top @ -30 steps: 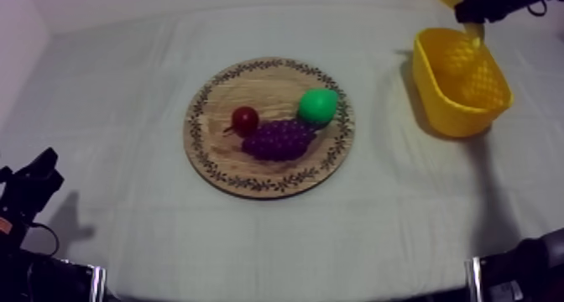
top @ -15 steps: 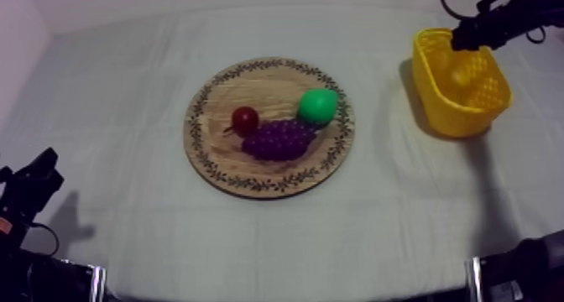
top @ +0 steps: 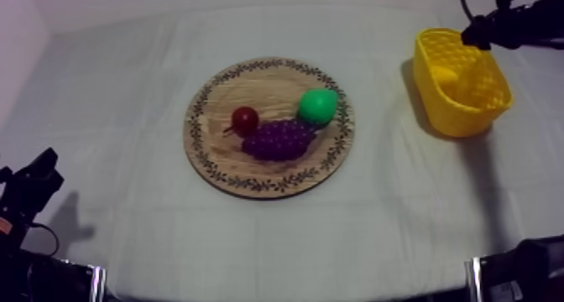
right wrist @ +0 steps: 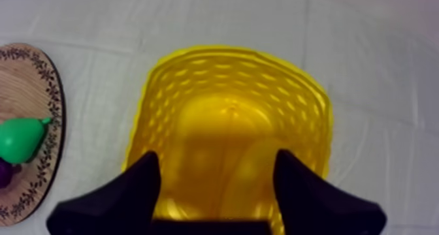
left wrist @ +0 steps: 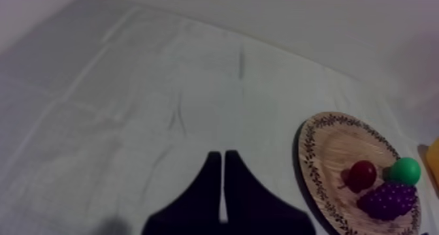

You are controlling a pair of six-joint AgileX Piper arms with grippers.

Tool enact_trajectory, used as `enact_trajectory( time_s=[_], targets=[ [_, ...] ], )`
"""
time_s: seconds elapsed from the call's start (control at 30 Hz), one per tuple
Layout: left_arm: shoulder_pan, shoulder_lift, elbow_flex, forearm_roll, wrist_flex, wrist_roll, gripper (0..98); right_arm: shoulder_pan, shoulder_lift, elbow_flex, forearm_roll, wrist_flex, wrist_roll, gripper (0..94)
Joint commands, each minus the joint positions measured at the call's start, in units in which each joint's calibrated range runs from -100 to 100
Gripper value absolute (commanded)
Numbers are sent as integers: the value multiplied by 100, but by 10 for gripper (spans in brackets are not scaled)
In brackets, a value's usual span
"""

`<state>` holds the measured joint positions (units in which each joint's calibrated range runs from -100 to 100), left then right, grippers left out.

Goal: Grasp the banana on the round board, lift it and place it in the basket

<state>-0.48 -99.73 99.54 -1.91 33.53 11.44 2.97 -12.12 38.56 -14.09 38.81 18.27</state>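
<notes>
Working from the near edge of the table under the grey-white cloth (top: 126, 238): the left gripper (top: 38, 178) sits low at the near left corner, well apart from every item. In its wrist view its two black fingers (left wrist: 209, 185) lie together as a narrow wedge with nothing between them.

At the middle of the table lies the round wooden board with a patterned rim (top: 210, 158). It carries three items: a small red fruit (top: 245, 118), a purple bunch of grapes (top: 281, 139) touching or just beside that fruit on its near right, and a green pear (top: 318, 106) against the far right end of the grapes.

Toward the far right corner stands the yellow lattice-walled basket (top: 485, 112). A brighter yellow curved form, judged to be the banana (top: 445, 75), lies inside it near the wall that faces the board. In the right wrist view its outline is hard to separate from the basket floor of like colour.

The right gripper (top: 472, 33) hangs over the basket's far rim. Its fingers are spread wide with nothing gripped, and the basket interior shows in the gap.

Judgement: pick and placement appear done, the banana being off the board, inside the basket and released. What is left is to bring the right arm clear of the basket; no further handling of fruit seems called for.
</notes>
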Motion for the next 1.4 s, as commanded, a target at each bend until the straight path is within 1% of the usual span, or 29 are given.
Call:
enact_trajectory(
  time_s=[0.0, 0.1, 0.17, 0.23, 0.33, 0.5, 0.67, 0.8, 1.0, 1.03, 1.23, 1.37],
  targets=[
    [1, -1, 1, -2, 2, 1, 1, -45, -822, 431, -44, -108, 18, 397],
    [1, -1, 1, -2, 2, 1, 1, -99, -1535, 959, -131, -352, 75, 319],
    [1, -1, 1, -2, 2, 1, 1, -182, -2022, 1408, -84, -585, 62, 273],
    [1, -1, 1, -2, 2, 1, 1, -292, -2508, 1870, 92, -760, -65, 231],
    [1, -1, 1, -2, 2, 2, 1, -403, -3225, 2528, 403, -845, -320, 168],
    [1, -1, 1, -2, 2, 1, 1, -364, -4474, 3675, 656, -822, -500, 83],
    [1, -1, 1, -2, 2, 1, 1, -270, -5767, 4720, 897, -580, -633, 49],
    [1, -1, 1, -2, 2, 1, 1, -124, -6568, 5277, 949, -327, -643, 15],
    [1, -1, 1, -2, 2, 0, 1, 115, -7471, 5866, 988, -109, -789, 6],
    [1, -1, 1, -2, 2, 2, 1, 148, -7609, 5923, 1028, -55, -887, 6],
    [1, -1, 1, -2, 2, 4, 1, 363, -8180, 6021, 1028, 124, -1178, 5],
    [1, -1, 1, -2, 2, 0, 1, 422, -8319, 6050, 1206, 145, -1504, 5]
  ],
)
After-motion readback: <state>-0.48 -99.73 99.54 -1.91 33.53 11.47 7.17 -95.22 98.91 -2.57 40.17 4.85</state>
